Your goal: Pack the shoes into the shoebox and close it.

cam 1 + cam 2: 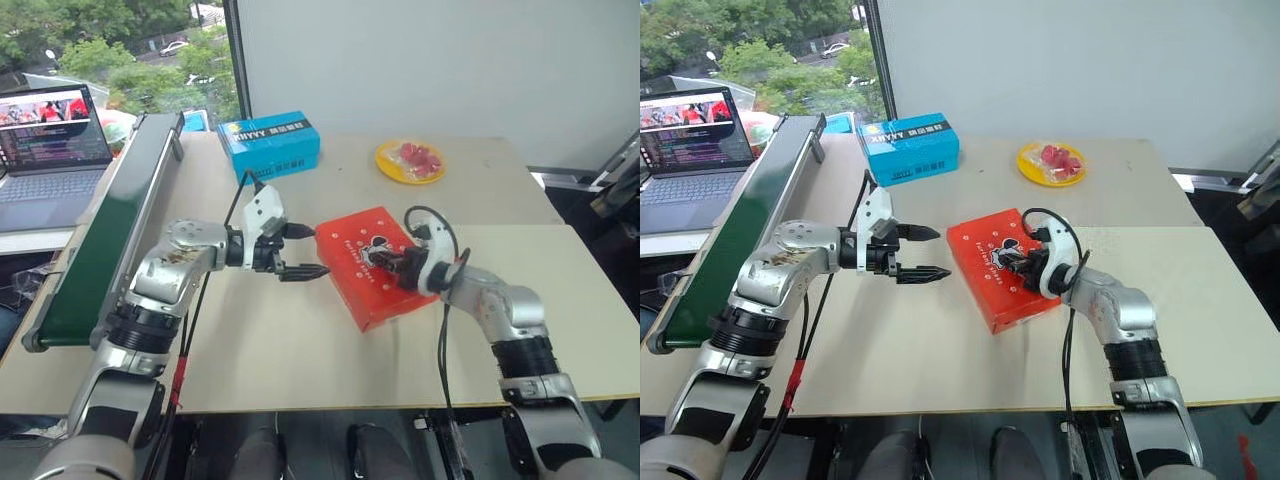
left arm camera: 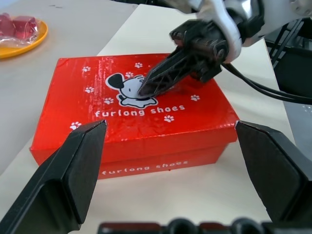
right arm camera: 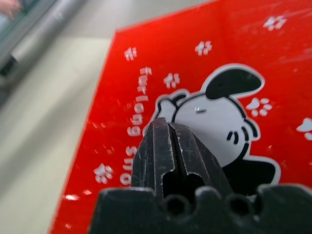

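Bare table (image 1: 300,350) round closed shoebox (image 1: 350,285), right hand (image 1: 383,259) atop lid, blue box (image 1: 268,145) well behind.

A pale beige table (image 1: 300,350) stands against a plain grey-white wall (image 1: 430,60). Beyond the left claw, a window (image 1: 110,45) shows green trees and daylight. A green conveyor belt (image 1: 100,240) and an open laptop (image 1: 50,150) sit on that side.

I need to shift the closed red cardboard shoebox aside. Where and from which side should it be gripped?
Probably across the red cardboard shoebox at its long side facing the open left gripper: it lies flat, lid shut, so only its side walls offer hold. The shut right gripper sits over the lid.
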Motion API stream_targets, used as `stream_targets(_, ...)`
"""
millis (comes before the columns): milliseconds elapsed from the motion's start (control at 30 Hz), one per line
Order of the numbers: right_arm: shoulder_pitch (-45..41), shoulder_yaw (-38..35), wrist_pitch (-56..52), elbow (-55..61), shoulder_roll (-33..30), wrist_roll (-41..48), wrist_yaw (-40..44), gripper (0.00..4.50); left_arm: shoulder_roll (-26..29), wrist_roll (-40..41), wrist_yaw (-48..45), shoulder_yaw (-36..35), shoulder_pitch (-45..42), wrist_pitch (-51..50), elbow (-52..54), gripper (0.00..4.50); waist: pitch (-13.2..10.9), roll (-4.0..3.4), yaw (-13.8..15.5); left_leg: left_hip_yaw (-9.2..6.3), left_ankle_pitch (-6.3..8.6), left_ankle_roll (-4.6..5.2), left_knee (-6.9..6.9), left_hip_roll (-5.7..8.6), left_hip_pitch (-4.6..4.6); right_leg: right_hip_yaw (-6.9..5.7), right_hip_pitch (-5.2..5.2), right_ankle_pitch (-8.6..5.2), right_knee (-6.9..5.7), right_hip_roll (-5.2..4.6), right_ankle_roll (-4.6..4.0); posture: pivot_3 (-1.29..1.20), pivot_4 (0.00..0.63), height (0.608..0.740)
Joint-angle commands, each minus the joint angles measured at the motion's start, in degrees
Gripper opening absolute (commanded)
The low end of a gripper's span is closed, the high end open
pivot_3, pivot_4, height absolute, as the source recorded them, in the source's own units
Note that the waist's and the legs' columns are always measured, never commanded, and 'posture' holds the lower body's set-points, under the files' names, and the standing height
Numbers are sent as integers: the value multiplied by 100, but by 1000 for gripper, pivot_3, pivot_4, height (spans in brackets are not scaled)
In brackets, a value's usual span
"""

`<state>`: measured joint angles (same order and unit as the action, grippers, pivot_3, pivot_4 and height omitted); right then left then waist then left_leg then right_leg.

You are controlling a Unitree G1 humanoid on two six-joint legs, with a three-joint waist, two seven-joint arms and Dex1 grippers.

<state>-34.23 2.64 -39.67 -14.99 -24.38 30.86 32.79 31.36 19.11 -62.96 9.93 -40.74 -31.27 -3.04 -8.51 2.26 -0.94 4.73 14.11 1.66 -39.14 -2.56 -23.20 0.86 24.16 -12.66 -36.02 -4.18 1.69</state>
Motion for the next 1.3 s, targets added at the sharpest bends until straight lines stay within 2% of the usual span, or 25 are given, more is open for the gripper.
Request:
stream_targets(33, 227, 26, 306, -299, 45, -278, 331, 55, 31, 19, 164, -149, 78, 21, 318, 4500, 6, 9, -4, -2, 0, 0, 0, -1, 9, 1, -7, 0, -2, 0, 0, 0, 150, 740)
stream_targets(267, 876, -648, 439, 1161, -281, -423, -81, 55, -117, 100, 528, -215, 373, -18, 507, 4500, 6, 8, 99, -22, 0, -1, 11, 0, -15, -7, 15, -2, -3, -3, -3, 0, 150, 740)
stream_targets(300, 1042, -840, 372, 1601, -524, -423, -101, 55, -142, 88, 531, -190, 417, 25, 447, 4500, 4, 5, 120, -21, 0, -1, 10, 3, -21, -7, 20, -2, -2, -7, -2, 0, 150, 740)
stream_targets(333, 1214, -1048, 254, 2040, -782, -351, -64, 588, -183, 55, 540, -155, 428, 95, 352, 4500, 1, 0, 145, -19, 0, -1, 5, 6, -28, -7, 22, 0, -1, -12, 0, 0, 150, 740)
stream_targets(367, 1384, -1190, 220, 2423, -1008, -301, 11, 733, -218, 23, 544, -129, 421, 155, 261, 4500, -2, -5, 167, -20, 0, 1, 4, 7, -31, -7, 23, -1, -1, -18, 2, 0, 150, 740)
stream_targets(467, 1915, -1402, 133, 3133, -1571, -350, 170, 1713, -337, -87, 575, -101, 337, 434, -32, 4500, -5, -10, 175, -12, 2, 5, 0, 17, -34, -8, 24, -2, 3, -18, 7, 0, 150, 740)
stream_targets(600, 2626, -1772, 272, 3333, -1997, -642, 112, 3171, -446, -215, 613, -132, 309, 775, -348, 4500, -2, -5, 138, -8, 2, 5, 2, 14, -21, -10, 12, -4, 4, -8, 5, 0, 150, 740)
stream_targets(733, 3333, -2405, 771, 3111, -2030, -1140, -237, 4453, -551, -314, 820, -230, 542, 1200, -488, 4500, -2, -5, 144, -2, 2, 5, 5, 19, -21, -6, 13, -6, 4, -13, 5, 0, 150, 740)
stream_targets(833, 3345, -2907, 1010, 2954, -1654, -1260, -858, 4453, -638, -371, 1099, -360, 811, 1427, -431, 4500, -2, -5, 116, -3, 2, 6, 4, 24, -15, 7, 13, -4, 2, -17, 9, 0, 150, 740)
stream_targets(900, 3365, -3044, 1137, 2880, -1371, -1363, -1217, 4453, -826, -481, 1603, -524, 1112, 1654, -444, 4500, -1, -6, 116, -6, 2, 6, 5, 21, -7, 7, 9, -4, 1, -15, 9, 0, 150, 740)
stream_targets(1033, 3355, -2644, 1426, 2733, -831, -1610, -1528, 4453, -1099, -766, 2337, -693, 1640, 2186, -599, 4500, -1, -7, 95, -18, 2, 5, 14, 17, -4, 9, 10, -4, 3, -14, 8, 0, 150, 740)
stream_targets(1067, 3296, -2549, 1609, 2662, -536, -1617, -1649, 4453, -1230, -834, 2593, -728, 1744, 2300, -588, 4500, -1, -7, 97, -19, 2, 5, 14, 17, -4, 10, 11, -4, 0, -15, 8, 0, 150, 740)
stream_targets(1200, 3247, -2369, 2134, 2354, 96, -1895, -2059, 4453, -1853, -736, 3510, -1043, 1964, 2189, -395, 4500, 1, -8, 115, -23, 2, 5, 11, 18, -4, 9, 8, -3, -1, -19, 8, 0, 150, 740)
stream_targets(1300, 3193, -2354, 2438, 2183, 335, -2070, -2367, 4453, -2074, -859, 3881, -1120, 2138, 2343, -419, 4500, 1, -10, 137, -25, 2, 6, 12, 26, -8, 9, 10, -2, 3, -24, 10, 0, 150, 740)
